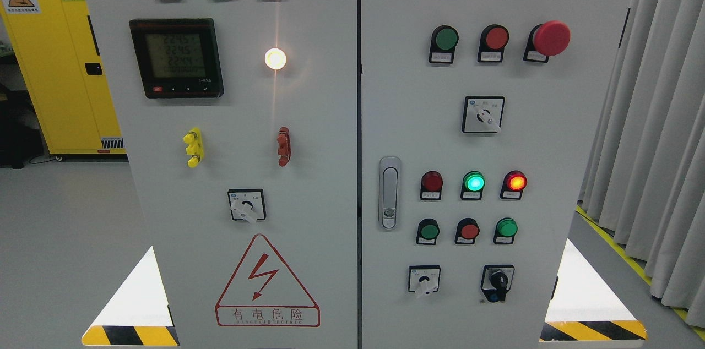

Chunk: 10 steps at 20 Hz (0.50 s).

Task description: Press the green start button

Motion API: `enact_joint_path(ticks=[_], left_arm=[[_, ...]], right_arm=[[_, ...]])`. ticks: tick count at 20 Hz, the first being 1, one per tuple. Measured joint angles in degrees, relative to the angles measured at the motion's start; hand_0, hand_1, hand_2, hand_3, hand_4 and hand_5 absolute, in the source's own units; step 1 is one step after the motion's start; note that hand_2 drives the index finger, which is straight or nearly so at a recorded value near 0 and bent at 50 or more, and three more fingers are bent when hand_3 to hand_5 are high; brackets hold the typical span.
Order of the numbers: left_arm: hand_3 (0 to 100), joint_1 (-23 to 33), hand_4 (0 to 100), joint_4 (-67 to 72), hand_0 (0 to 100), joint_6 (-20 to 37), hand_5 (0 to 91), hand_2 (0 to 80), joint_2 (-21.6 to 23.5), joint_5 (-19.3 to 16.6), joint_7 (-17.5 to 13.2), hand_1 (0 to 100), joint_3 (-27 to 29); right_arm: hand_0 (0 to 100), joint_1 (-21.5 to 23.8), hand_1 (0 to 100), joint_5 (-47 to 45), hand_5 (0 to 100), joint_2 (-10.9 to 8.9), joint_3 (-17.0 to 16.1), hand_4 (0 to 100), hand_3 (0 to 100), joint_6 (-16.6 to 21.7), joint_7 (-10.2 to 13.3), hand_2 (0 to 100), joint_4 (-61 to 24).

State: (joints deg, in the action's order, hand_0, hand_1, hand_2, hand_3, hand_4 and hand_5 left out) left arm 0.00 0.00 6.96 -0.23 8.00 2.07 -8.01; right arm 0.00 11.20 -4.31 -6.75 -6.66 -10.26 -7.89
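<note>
A grey electrical cabinet with two doors fills the head view. On the right door, a green push button (445, 38) sits in the upper row beside a red push button (496, 38) and a large red mushroom stop button (551, 38). Lower down, two more green push buttons (428, 231) (506, 227) flank a red one (469, 230). Above them a green lamp (473, 181) glows between a dark red lamp (432, 181) and a lit red lamp (515, 181). Neither of my hands nor arms shows in the view.
The left door carries a digital meter (176, 57), three lit lamps at the top, a lit white lamp (275, 59), a rotary switch (246, 205) and a high-voltage warning triangle (267, 283). A door handle (389, 192) sits at the right door's left edge. A yellow cabinet (55, 52) stands at the left, grey curtains (655, 118) at the right.
</note>
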Motion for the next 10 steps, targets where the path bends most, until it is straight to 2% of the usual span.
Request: enact_joint_path(ticks=[7,10], left_arm=[[0,0.00,0,0.00,12,0.00,0.0,0.0,0.10,0.00,0.00,56,0.00],[0,0.00,0,0.00,12,0.00,0.0,0.0,0.13,0.00,0.00,56,0.01]], right_arm=[[23,0.00,25,-0.02,0,-0.06,-0.02,0,0,0.07,-0.11,0,0.02],[23,0.00,25,0.09,0,-0.08,0.14,0,0,2.09,-0.21,0,-0.06]])
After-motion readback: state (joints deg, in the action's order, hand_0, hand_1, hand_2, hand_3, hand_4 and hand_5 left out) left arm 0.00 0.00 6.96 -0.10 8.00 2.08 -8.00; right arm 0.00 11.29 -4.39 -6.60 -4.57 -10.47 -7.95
